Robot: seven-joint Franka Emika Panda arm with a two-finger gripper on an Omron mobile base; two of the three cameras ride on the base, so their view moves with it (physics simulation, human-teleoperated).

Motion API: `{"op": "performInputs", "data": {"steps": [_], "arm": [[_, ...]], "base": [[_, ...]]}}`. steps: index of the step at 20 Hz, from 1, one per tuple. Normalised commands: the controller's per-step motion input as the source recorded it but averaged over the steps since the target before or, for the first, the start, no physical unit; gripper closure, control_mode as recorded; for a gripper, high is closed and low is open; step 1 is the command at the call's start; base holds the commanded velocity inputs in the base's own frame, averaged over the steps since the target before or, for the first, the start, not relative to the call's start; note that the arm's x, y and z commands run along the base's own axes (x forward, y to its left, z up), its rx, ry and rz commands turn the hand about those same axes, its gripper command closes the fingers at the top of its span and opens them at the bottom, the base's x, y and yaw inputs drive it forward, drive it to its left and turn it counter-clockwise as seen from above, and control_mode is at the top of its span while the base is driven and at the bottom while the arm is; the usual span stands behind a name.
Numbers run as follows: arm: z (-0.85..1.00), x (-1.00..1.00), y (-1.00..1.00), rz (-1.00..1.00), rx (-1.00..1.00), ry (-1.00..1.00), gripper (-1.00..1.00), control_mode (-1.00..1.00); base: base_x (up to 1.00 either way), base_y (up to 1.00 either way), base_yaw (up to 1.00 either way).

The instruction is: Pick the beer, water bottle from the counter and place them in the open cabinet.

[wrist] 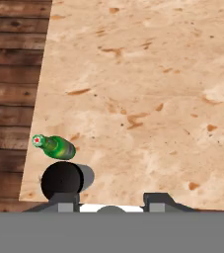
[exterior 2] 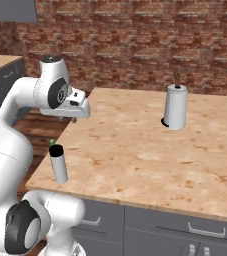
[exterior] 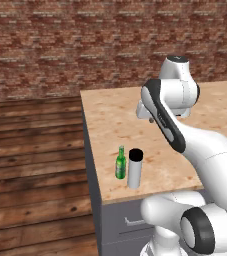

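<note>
The beer (exterior: 120, 163), a slim green bottle with a red star on its cap, stands upright near the front left corner of the counter (exterior: 120, 120). Right beside it stands the taller silver-grey water bottle (exterior: 134, 170) with its black cap. From above, the hand view shows the beer (wrist: 58, 147) and the water bottle's black cap (wrist: 61, 180) at the lower left, just above one fingertip (wrist: 66, 200). My gripper (wrist: 112, 200) hangs open and empty over the counter, higher than both bottles and further back. It points down in the right base view (exterior 2: 75, 118). The open cabinet is out of view.
A grey paper-towel roll (exterior 2: 175, 106) on a round base stands far back on the counter's right. Grey drawers (exterior 2: 160, 225) sit under the slab. Wooden floor (exterior: 30, 165) lies left of the counter edge. A grey wall cabinet's corner (exterior 2: 10, 10) shows at upper left.
</note>
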Motion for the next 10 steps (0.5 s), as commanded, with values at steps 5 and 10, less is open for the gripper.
{"op": "performInputs", "data": {"steps": [5,10], "arm": [[-0.05,-0.16,-0.02,0.00,0.00,0.00,-1.00,-1.00],[-0.18,-0.40,0.00,0.04,0.00,-0.04,-1.00,-1.00]], "base": [[0.00,0.00,0.00],[0.00,0.00,0.00]]}}
